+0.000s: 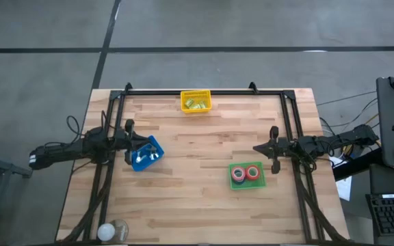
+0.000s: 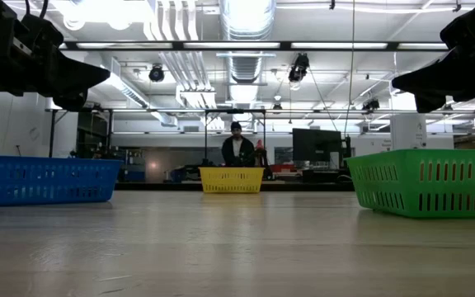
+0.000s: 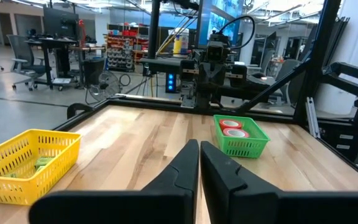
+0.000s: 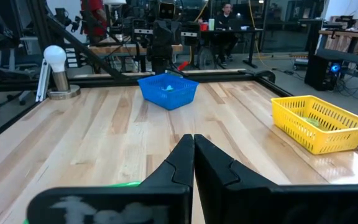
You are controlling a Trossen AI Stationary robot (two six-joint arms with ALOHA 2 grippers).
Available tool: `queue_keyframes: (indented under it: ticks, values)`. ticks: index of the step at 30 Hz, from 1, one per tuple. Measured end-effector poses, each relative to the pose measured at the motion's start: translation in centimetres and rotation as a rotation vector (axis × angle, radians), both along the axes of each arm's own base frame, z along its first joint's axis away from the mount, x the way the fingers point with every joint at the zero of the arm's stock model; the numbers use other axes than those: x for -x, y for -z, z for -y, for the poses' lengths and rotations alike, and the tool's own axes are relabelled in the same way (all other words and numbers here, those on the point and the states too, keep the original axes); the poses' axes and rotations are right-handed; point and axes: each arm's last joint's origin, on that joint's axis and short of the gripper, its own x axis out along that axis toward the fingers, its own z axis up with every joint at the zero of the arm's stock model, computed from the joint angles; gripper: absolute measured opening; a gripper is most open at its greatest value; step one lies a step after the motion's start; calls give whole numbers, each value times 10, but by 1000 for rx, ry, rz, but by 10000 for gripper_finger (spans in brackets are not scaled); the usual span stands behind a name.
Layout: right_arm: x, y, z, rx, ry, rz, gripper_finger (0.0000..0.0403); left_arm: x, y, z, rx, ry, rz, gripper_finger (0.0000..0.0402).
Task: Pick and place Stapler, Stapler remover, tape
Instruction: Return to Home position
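The left end effector (image 3: 197,144), near the blue bin (image 1: 157,152), and the right end effector (image 4: 193,138), near the green bin (image 1: 261,180), are pinched closed and empty; the bin's walls partly hide the tape (image 1: 252,173).

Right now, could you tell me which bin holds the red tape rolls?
The green bin, with red rolls inside; the yellow bin and blue bin show none.

We see a big room with a grey floor (image 1: 252,27) crossed by dark lines (image 1: 183,49). Up on the ceiling run long bright lights (image 2: 138,45) and a fat silver pipe (image 2: 247,16). Far back stand desks (image 3: 61,42) with office chairs (image 3: 25,55) and dark screens (image 2: 316,144). A person (image 2: 236,148) stands far behind the wooden table (image 1: 204,198). Another person (image 4: 227,11) sits at a desk.
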Motion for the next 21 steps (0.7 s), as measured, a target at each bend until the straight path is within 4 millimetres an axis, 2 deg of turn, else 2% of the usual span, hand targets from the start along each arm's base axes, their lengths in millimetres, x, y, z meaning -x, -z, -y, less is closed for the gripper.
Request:
queue_keyframes:
  ticks: [21]
  values:
    - [0,0,0,0,0,1,8,0,0,0,-1,5,6,17]
